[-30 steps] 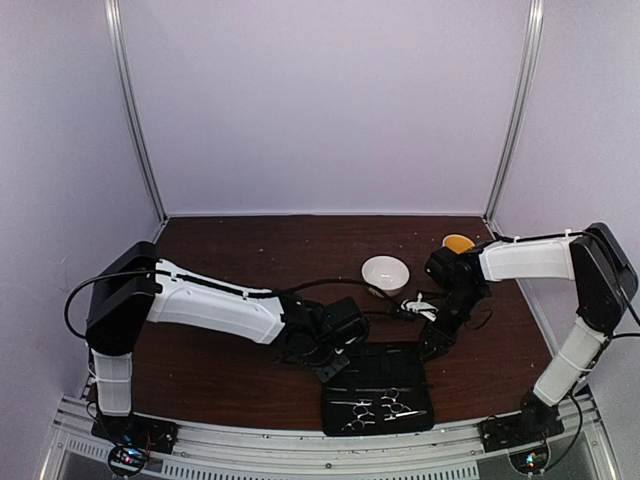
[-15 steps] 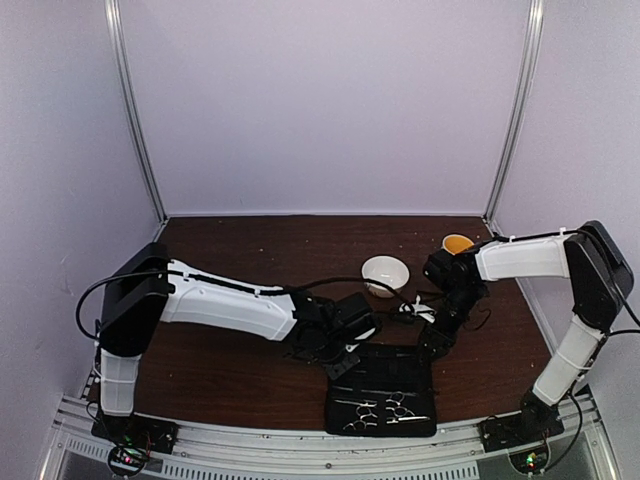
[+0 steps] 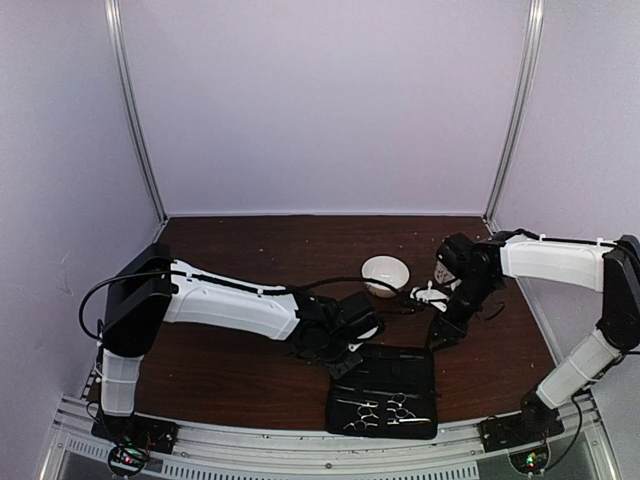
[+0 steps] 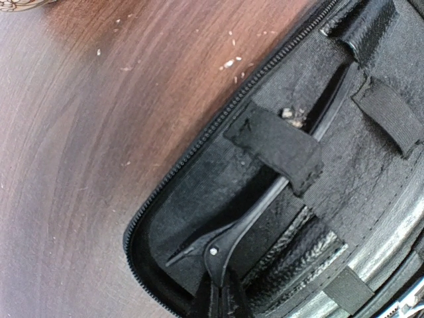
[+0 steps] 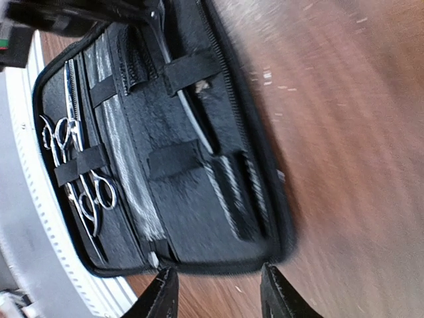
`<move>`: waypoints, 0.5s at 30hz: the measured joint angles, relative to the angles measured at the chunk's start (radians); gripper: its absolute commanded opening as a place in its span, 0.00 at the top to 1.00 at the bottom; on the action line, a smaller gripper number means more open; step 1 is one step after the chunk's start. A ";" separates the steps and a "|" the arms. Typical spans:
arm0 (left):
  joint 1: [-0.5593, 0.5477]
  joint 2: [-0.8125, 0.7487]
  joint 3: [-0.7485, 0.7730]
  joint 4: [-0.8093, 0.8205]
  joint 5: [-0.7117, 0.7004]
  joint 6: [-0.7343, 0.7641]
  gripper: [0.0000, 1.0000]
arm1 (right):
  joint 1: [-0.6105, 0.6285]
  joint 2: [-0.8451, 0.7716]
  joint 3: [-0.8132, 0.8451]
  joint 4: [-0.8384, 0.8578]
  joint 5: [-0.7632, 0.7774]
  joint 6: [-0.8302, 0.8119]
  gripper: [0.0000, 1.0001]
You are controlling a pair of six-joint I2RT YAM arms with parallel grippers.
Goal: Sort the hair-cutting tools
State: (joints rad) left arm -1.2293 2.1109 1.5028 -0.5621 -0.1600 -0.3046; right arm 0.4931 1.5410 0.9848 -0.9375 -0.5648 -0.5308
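An open black case [image 3: 398,372] lies at the near edge of the table. Two silver scissors [image 3: 385,410] sit strapped in its near half and also show in the right wrist view [image 5: 83,179]. My left gripper [image 3: 346,361] is at the case's far left corner. In the left wrist view it [image 4: 222,306] is shut on the wide end of a thin black stick-like piece [image 4: 265,199], which runs under an elastic strap [image 4: 275,146]. This piece also shows in the right wrist view [image 5: 192,112]. My right gripper [image 3: 440,334] is open and empty beside the case's right end [image 5: 218,291].
A white bowl [image 3: 385,272] stands behind the case, between the two arms. The case lining [image 4: 175,212] has further straps and pockets [image 5: 232,192]. The metal rail of the table's near edge [image 3: 300,445] runs just below the case.
My left gripper has moved right to the case's far left corner. My right arm has swung its elbow outward to the right and now covers the orange thing at the back right.
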 measured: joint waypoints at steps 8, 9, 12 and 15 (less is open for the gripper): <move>0.000 0.000 0.000 0.000 0.000 0.000 0.92 | -0.003 -0.147 -0.051 -0.011 0.123 -0.007 0.55; 0.000 -0.001 0.000 0.000 0.000 0.000 0.91 | -0.003 -0.148 -0.056 -0.011 0.129 -0.006 0.55; 0.000 -0.002 0.000 0.000 0.001 0.001 0.91 | -0.003 -0.148 -0.061 -0.011 0.154 -0.005 0.55; 0.000 -0.003 0.000 -0.002 0.000 0.005 0.91 | -0.003 -0.148 -0.062 -0.007 0.179 -0.004 0.55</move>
State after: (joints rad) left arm -1.2293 2.1082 1.5028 -0.5636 -0.1596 -0.2996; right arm 0.4900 1.3933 0.9230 -0.9447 -0.3859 -0.5350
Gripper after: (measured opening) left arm 0.091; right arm 0.450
